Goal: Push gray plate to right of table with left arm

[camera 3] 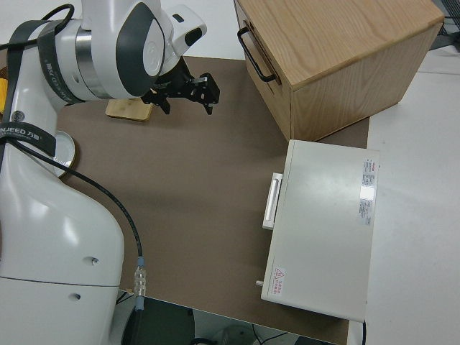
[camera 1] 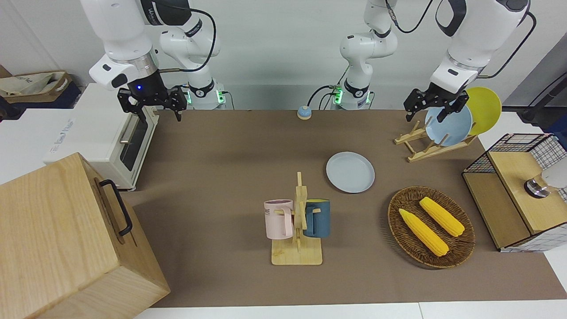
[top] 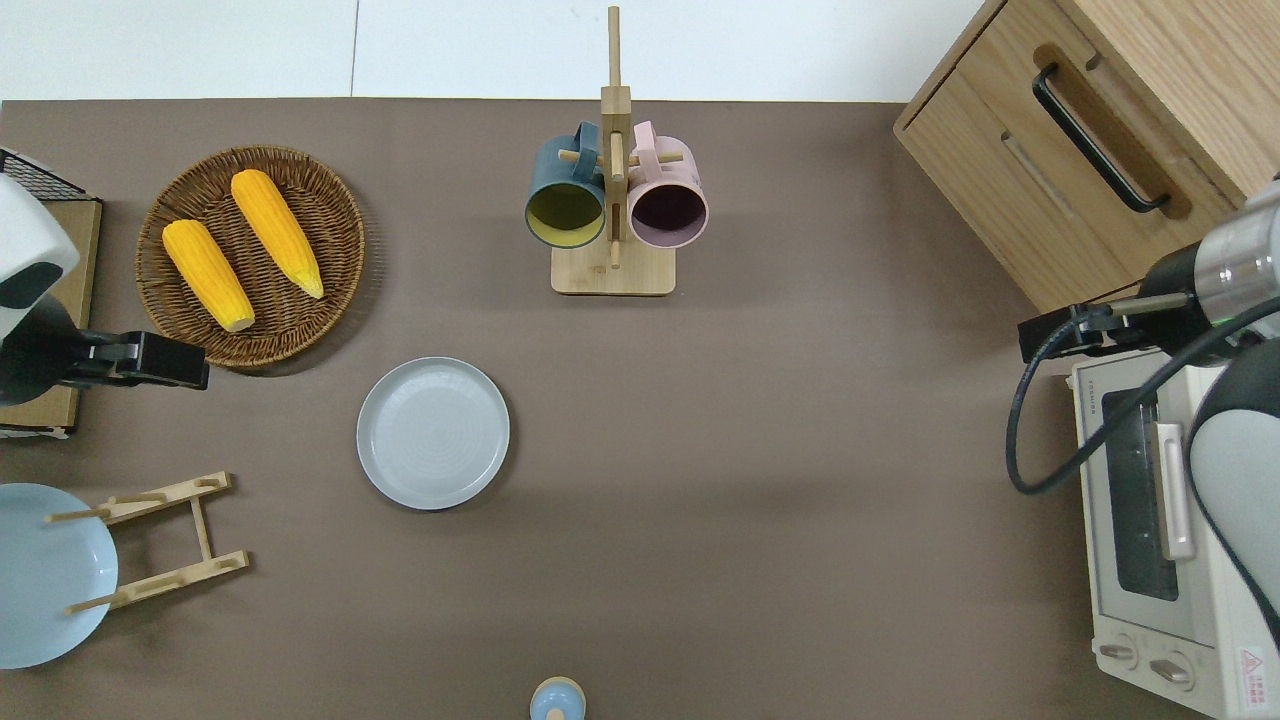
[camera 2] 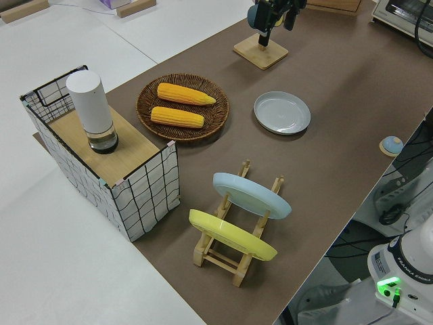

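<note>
The gray plate [camera 1: 350, 172] lies flat on the brown table [camera 1: 230, 177], near the middle of it; it also shows in the overhead view [top: 433, 432] and the left side view [camera 2: 282, 112]. My left gripper [camera 1: 427, 113] is open and empty, up in the air. In the overhead view my left gripper [top: 170, 362] is over the mat beside the corn basket, toward the left arm's end of the table from the plate and apart from it. My right arm is parked, its gripper [camera 1: 153, 105] open and empty.
A wicker basket [top: 340, 200] with two corn cobs lies farther from the robots than the plate. A wooden rack holds a light-blue plate [camera 1: 449, 126] and a yellow plate [camera 1: 485, 108]. A mug stand [camera 1: 299, 221], wire box [camera 1: 514, 195], toaster oven [camera 1: 110, 141], wooden cabinet [camera 1: 57, 239] and small bell [camera 1: 304, 112] also stand here.
</note>
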You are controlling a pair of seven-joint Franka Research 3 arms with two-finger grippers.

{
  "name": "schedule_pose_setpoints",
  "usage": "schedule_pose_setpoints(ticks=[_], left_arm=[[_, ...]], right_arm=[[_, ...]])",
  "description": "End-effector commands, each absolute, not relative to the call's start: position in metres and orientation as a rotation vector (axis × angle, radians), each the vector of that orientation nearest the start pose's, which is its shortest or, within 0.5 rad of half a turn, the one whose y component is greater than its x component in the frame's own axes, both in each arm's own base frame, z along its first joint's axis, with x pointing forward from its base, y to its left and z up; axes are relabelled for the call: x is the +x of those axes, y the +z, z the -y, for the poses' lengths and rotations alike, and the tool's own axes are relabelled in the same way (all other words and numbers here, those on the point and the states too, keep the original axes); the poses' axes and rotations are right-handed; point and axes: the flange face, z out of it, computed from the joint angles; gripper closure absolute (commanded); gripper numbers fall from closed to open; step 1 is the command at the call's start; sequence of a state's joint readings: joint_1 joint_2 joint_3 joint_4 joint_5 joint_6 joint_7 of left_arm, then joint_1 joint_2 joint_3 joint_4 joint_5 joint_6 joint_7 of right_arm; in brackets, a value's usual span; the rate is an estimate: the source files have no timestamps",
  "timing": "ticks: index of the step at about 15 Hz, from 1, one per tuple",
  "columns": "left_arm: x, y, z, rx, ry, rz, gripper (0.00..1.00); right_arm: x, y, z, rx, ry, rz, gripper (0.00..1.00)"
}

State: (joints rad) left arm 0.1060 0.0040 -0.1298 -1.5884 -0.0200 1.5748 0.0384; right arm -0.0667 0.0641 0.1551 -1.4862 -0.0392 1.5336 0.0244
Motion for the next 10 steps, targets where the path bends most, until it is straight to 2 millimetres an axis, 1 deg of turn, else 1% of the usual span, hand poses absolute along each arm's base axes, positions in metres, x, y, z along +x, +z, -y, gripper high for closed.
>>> schedule_pose_setpoints(ticks=[1, 6, 10], left_arm=[[0.549, 0.617, 0.010, -3.153, 0.034, -0.070, 0.00], [0.544, 0.615, 0.016, -3.154, 0.049, -0.065, 0.00], [0.524, 0.605, 0.017, -3.146, 0.088, -0.037, 0.00]], right_arm=[[0.566, 0.628, -0.043, -3.164, 0.028, 0.092, 0.017], [0.566, 0.628, -0.043, -3.164, 0.028, 0.092, 0.017], [0.566, 0.628, -0.043, -3.164, 0.028, 0.092, 0.017]])
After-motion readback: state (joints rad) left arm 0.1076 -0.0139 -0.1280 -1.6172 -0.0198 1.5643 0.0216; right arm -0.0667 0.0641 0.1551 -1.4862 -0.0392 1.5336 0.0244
